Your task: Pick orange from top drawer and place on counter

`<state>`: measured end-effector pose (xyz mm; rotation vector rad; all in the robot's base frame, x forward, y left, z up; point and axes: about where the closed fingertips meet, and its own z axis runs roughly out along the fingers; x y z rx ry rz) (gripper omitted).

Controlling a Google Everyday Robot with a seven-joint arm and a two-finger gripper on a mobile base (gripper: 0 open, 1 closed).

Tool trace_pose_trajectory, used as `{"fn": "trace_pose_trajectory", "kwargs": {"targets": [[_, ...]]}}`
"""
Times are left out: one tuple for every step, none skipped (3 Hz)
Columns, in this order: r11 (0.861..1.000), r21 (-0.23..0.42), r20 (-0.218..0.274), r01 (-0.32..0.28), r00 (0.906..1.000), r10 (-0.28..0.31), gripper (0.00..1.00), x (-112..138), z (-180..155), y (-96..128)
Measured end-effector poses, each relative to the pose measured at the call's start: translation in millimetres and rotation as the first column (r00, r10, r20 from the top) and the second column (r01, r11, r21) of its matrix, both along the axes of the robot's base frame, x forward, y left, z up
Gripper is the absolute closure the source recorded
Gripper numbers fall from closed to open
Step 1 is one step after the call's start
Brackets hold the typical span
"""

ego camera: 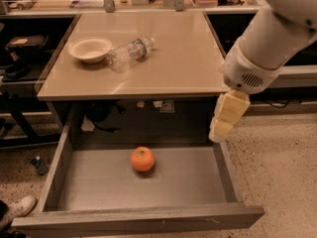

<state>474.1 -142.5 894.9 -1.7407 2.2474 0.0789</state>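
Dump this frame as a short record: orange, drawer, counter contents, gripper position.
orange: on the floor of the top drawer, near its middle, nothing touching it
top drawer: pulled open below the counter
counter: white bowl on its left part, plastic bottle lying on its side just right of the bowl
gripper: over the drawer's right wall, by the counter's front right corner, well apart from the orange
task state: orange not yet picked
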Motion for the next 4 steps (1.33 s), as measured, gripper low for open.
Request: {"fn": "trace_pose_trajectory", "kwargs": {"targets": [[0.999,0.053,-0.088,0.007,0.9961,-0.002,0.00,-2,-38,22],[0.998,0.055,-0.092,0.007,0.9957,-0.002,0.00,-2,-39,22],[0.997,0.074,-0.091,-0.003,0.9958,0.010,0.00,-7,-47,30],[0.991,0.125,-0.054,-0.053,0.9967,0.061,0.00,-23,-62,66]]}}
